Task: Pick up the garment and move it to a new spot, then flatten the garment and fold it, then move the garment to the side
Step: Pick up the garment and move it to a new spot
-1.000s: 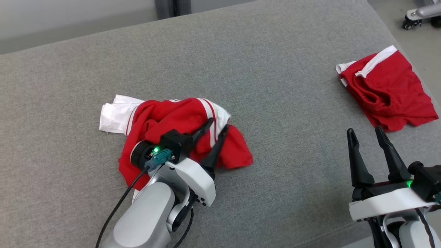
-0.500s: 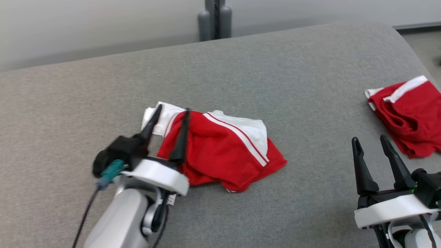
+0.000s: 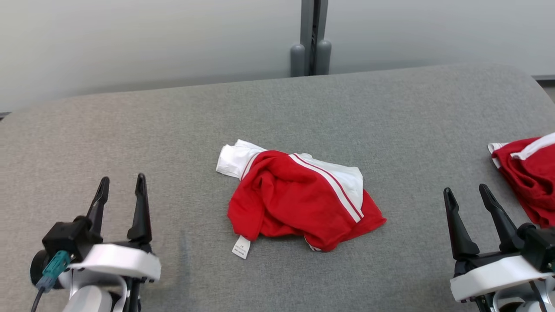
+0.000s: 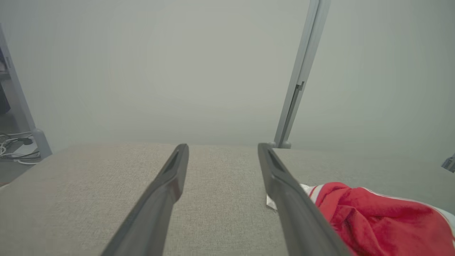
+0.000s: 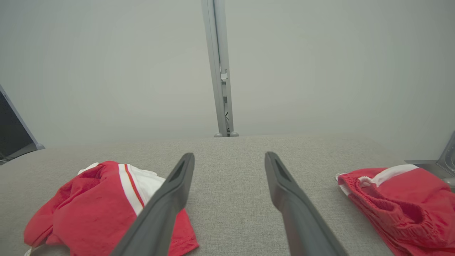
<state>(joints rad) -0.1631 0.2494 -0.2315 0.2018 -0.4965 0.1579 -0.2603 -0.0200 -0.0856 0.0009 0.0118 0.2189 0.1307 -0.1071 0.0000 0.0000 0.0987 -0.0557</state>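
Red-and-white garment [image 3: 299,203] lies crumpled at frame centre on the grey cushion [image 3: 173,121], within both arms' reach, apparently for flattening. My left gripper [image 3: 122,178], lower left, and right gripper [image 3: 465,189], lower right, stand spread and empty, clear of it. Red shorts [image 3: 527,173] sit at right edge.

Open grey surface [image 3: 130,130] lay left, near and far of the crumpled garment [image 3: 295,203]. A second red garment [image 3: 527,173] crowded the right edge, with a post [image 3: 310,43] behind the far edge.

Lab/test bay: grey fabric worktop [image 3: 277,108], plain partition panels [image 3: 130,39] w/ metal post [image 3: 313,34], floor cables [image 4: 14,155].
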